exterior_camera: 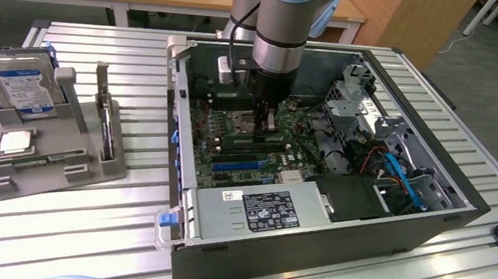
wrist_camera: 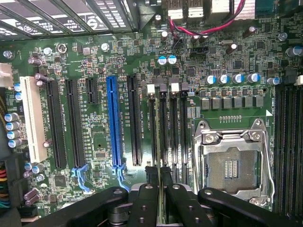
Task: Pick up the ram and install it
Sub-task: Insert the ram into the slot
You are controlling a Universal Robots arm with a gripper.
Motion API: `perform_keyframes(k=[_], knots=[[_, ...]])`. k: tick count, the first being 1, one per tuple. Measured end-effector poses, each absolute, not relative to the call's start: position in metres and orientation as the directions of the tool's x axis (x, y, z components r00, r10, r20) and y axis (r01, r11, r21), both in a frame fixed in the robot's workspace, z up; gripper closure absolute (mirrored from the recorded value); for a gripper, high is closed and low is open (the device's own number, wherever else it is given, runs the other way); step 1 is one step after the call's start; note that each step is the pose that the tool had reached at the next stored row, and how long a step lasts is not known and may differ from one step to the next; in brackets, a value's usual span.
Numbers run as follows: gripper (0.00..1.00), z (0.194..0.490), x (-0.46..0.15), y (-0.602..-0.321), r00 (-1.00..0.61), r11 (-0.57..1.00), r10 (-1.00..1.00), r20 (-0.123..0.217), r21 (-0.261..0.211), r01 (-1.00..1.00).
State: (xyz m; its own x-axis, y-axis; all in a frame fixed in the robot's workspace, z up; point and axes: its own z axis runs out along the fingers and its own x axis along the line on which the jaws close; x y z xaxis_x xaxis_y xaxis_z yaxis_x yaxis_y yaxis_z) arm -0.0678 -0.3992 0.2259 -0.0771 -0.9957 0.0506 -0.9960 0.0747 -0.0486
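I have the tool (exterior_camera: pixel 266 124) down inside the open computer case (exterior_camera: pixel 311 258). It is pinched nearly shut on a thin board seen edge-on, which I judge to be the ram (wrist_camera: pixel 159 194). The ram stands upright between the fingers, running lengthwise along the black memory slots (wrist_camera: pixel 168 127) and just above them. I take it this keeps its lower edge square to a slot. I cannot tell whether it touches.
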Motion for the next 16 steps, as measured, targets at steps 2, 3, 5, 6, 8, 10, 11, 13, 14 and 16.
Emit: perform_keyframes(k=[2,3,5,6,8,10,11,13,14,16], knots=[[0.87,0.2257,-0.0678,-0.3992,-0.076,0.073,-0.996,0.051,-0.049,-0.996],[0.87,0.2256,-0.0678,-0.3992,-0.075,0.073,-0.996,0.05,-0.049,-0.996],[0.87,0.2256,-0.0678,-0.3992,-0.074,0.072,-0.996,0.051,-0.049,-0.996],[0.87,0.2256,-0.0678,-0.3992,-0.074,0.071,-0.996,0.051,-0.049,-0.996],[0.87,0.2256,-0.0678,-0.3992,-0.074,0.071,-0.996,0.051,-0.049,-0.996],[0.87,0.2256,-0.0678,-0.3992,-0.072,0.07,-0.996,0.051,-0.049,-0.996],[0.87,0.2256,-0.0678,-0.3992,-0.07,0.068,-0.996,0.051,-0.049,-0.997],[0.87,0.2256,-0.0678,-0.3992,-0.064,0.062,-0.997,0.052,-0.049,-0.997],[0.87,0.2256,-0.0678,-0.3992,-0.06,0.058,-0.997,0.053,-0.049,-0.997],[0.87,0.2255,-0.0678,-0.3992,-0.053,0.051,-0.997,0.055,-0.049,-0.998]])
